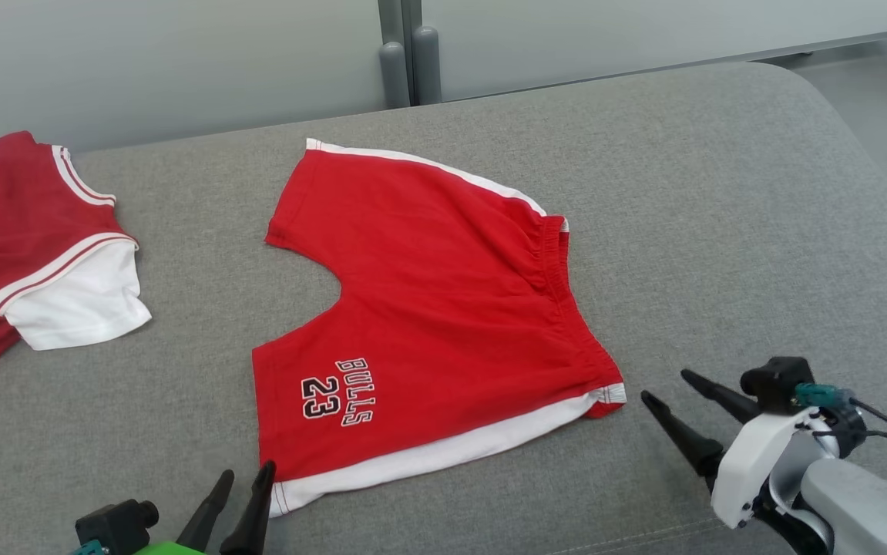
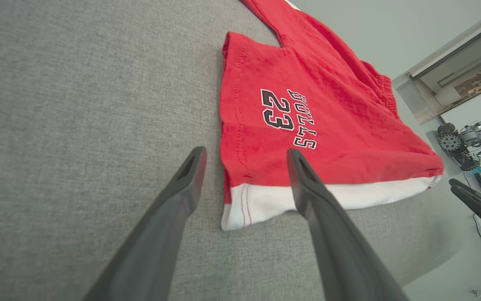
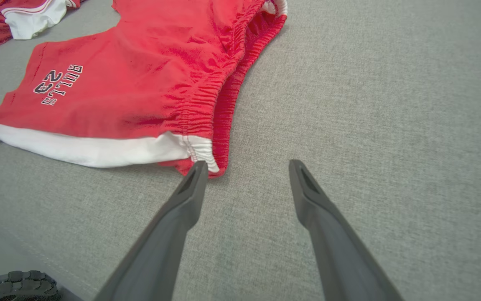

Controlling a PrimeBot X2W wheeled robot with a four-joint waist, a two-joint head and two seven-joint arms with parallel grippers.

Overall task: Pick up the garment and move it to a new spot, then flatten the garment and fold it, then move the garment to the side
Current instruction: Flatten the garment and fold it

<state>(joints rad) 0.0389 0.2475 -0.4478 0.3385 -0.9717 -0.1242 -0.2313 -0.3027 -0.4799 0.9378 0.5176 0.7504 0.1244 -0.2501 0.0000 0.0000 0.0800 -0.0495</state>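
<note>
Red shorts (image 1: 443, 308) are lying spread flat in the middle of the head view on a grey padded surface (image 1: 720, 231), with the elastic waistband (image 1: 559, 262) pointing to the right of the frame and the leg openings to the left. A "BULLS 23" print (image 1: 339, 389) is showing on the lower leg, above a white side band (image 1: 443, 451). The left gripper (image 1: 246, 472) is hovering at the bottom edge, just beside the white corner of that leg, its fingers parted and gripping nothing. The right gripper (image 1: 666, 385) is standing at the lower right, near the waistband corner, jaws spread wide and empty. A darker red garment (image 1: 27, 231) is lying at the upper left.
</note>
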